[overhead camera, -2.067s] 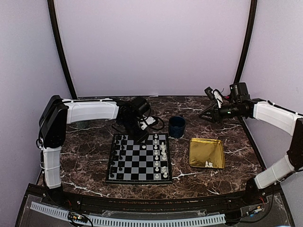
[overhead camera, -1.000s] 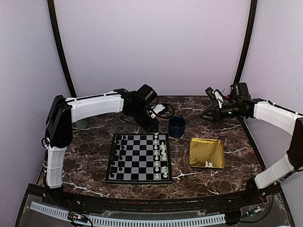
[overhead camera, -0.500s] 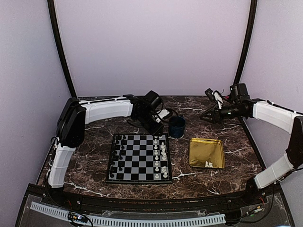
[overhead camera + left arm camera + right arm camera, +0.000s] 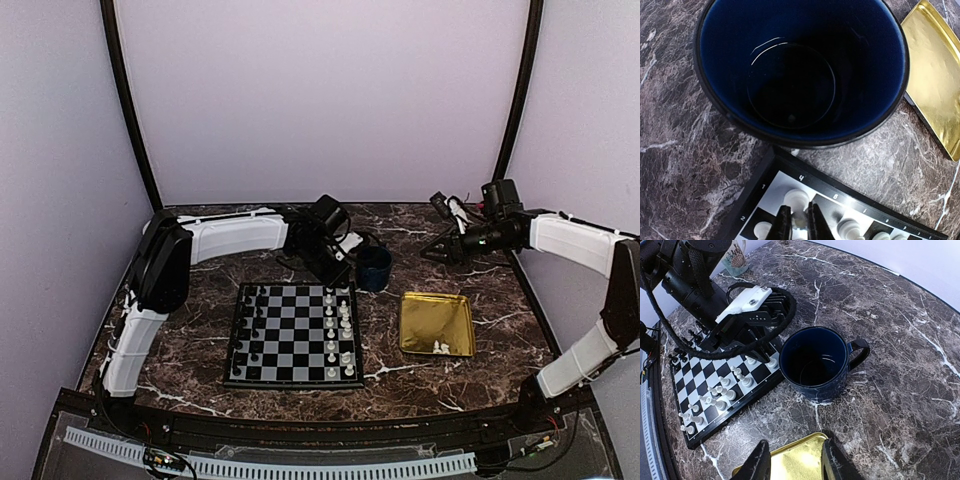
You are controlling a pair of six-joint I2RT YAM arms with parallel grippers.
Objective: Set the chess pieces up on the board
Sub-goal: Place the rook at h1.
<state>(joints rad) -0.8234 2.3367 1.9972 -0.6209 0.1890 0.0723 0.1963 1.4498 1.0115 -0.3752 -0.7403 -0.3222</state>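
While the left claw [image 4: 798, 226], nearly closed, pinches a white chess piece [image 4: 799, 218] right over the board's [image 4: 817, 186] far corner (just beside the blue mug [image 4: 800, 70]), the half-open, empty right claw [image 4: 796, 462] hangs well apart.

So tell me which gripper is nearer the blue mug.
Left. The left gripper, pinching a chess piece, is right beside the blue mug, over the board's far right corner. The right gripper hangs farther to the mug's right, past the gold tray.
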